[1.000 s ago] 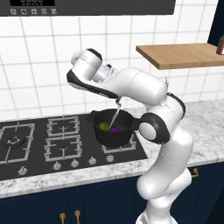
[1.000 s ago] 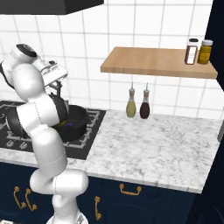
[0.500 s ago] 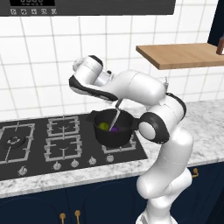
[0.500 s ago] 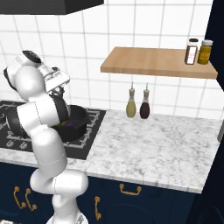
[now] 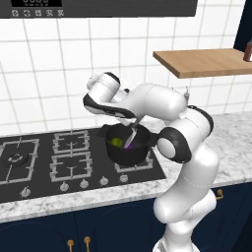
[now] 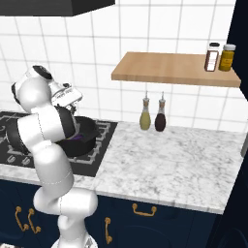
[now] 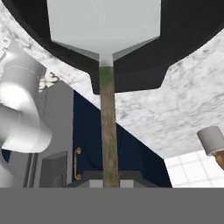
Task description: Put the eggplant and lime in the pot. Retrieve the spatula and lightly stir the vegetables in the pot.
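The pot [image 5: 126,146] stands on the front right burner of the black gas hob [image 5: 59,160], upright, its mouth open upward. Inside it the lime [image 5: 116,142] lies toward the left wall, and the eggplant [image 5: 130,145] lies just beside it to the right; the two appear close, though contact between them cannot be confirmed. In the right base view the pot [image 6: 83,138] is partly masked by the arm, with a sliver of purple visible at its rim.

The spatula [image 5: 134,132] slants down into the pot, its lower end among the vegetables. In the hand view the spatula [image 7: 107,127] runs straight up the middle: thin dark-green handle below, flat light grey blade [image 7: 103,24] above, the blade lying within the pot's dark interior and overlapping the near rim and one short side handle.

The gripper [image 5: 139,117] is positioned above the pot's right rear edge, pressed together and pinching the spatula handle at its upper end.

The hob is set into a marble-patterned bench [image 6: 164,162]. On the bench against the tiled wall stand two bottles, one yellowish [image 6: 145,115] and one dark [image 6: 160,116], well apart from the pot. Above them a wooden shelf [image 6: 169,70] carries two small jars [image 6: 220,56]. A range hood [image 5: 98,7] hangs above the hob
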Robot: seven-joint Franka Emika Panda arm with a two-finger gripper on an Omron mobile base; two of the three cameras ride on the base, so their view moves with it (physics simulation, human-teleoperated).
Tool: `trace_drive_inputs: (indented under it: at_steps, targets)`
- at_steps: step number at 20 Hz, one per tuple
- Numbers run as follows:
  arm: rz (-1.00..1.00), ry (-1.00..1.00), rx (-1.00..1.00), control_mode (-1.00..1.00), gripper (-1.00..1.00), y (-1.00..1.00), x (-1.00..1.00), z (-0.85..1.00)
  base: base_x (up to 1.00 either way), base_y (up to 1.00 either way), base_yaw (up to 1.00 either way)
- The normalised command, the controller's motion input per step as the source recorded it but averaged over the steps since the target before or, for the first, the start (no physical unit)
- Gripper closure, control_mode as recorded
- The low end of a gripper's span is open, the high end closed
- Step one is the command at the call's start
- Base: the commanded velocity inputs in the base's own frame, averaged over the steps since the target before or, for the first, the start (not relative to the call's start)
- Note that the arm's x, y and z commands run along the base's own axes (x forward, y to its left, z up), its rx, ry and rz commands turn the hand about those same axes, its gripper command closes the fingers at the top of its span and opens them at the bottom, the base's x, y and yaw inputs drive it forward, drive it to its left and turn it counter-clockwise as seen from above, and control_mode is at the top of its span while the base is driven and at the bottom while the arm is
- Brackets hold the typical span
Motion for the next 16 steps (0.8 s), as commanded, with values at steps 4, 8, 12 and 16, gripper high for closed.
trace_drive_inputs:
  at_steps: [4, 8, 12, 16]
  targets:
    - [-0.16, 0.08, -0.06, -1.00, 1.00, -0.42, 0.03, 0.29, 0.00, 0.00, 0.00]
    - [-0.08, 0.05, 0.04, -1.00, 1.00, 0.10, 0.01, 0.59, 0.00, 0.00, 0.00]
    - [-0.02, 0.00, 0.14, -1.00, 1.00, 0.35, 0.00, 0.42, 0.00, 0.00, 0.00]
    - [-0.04, 0.00, 0.08, -1.00, 1.00, 0.17, 0.00, 0.09, 0.00, 0.00, 0.00]
